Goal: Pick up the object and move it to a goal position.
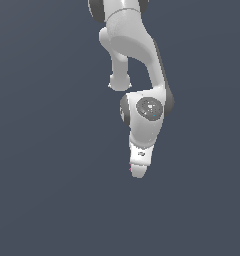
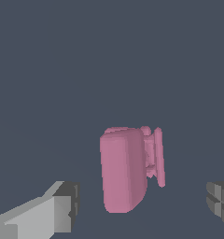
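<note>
In the exterior view you see one flat slate-grey surface (image 1: 42, 200) filling the frame and one white arm (image 1: 134, 45) reaching down; its gripper (image 1: 137, 172) nearly hides a single pink sliver of the object (image 1: 130, 167); in the wrist view you have one pink object (image 2: 125, 170) lying on the grey ground between two fingers (image 2: 62, 210) spread wide, neither touching it.

No text, label, brand, number or sign can be read in either view. The arm's white shells, the dark round cap on the arm and the plain grey table carry no lettering.
</note>
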Controlling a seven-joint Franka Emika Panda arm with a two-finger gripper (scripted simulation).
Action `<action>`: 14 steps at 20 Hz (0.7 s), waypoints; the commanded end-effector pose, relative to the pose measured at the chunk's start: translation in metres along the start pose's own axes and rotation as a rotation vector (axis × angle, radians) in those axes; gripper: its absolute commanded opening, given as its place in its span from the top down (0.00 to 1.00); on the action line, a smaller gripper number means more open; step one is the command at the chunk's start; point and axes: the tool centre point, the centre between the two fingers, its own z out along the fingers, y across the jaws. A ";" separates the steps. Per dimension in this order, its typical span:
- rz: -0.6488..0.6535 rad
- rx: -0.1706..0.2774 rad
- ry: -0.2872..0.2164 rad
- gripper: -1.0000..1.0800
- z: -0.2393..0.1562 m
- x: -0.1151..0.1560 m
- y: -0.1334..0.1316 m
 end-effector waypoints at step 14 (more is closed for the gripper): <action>-0.068 -0.004 0.003 0.04 0.012 0.003 0.003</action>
